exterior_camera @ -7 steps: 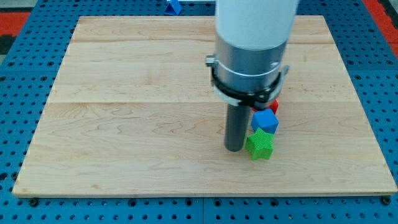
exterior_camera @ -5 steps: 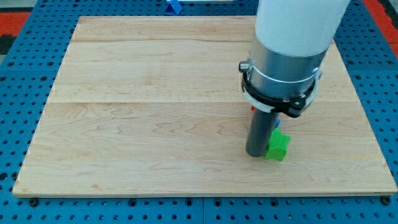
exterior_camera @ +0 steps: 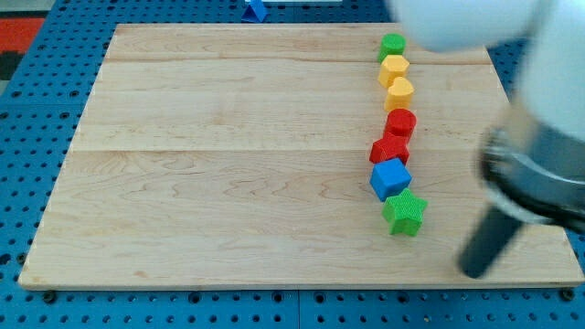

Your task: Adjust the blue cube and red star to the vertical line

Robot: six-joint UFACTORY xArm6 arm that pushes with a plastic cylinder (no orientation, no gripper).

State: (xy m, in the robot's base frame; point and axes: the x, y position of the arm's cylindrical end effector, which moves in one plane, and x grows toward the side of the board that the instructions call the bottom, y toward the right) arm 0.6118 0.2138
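The blue cube [exterior_camera: 390, 178] lies right of the board's middle, touching the red star [exterior_camera: 389, 149] just above it. Both sit in a near-vertical column of blocks. My tip [exterior_camera: 473, 271] is blurred, near the board's bottom right, well to the right of and below the blue cube, touching no block.
The column runs from a green cylinder [exterior_camera: 392, 45] at the top through two yellow blocks [exterior_camera: 394, 68] [exterior_camera: 399, 92], a red cylinder [exterior_camera: 401, 122], then the star and cube, down to a green star [exterior_camera: 404, 213]. A blue block [exterior_camera: 256, 10] lies beyond the wooden board's [exterior_camera: 183, 183] top edge.
My arm has swept from beside the green star to the view's right and down, uncovering the whole column. The green star has shifted slightly right.
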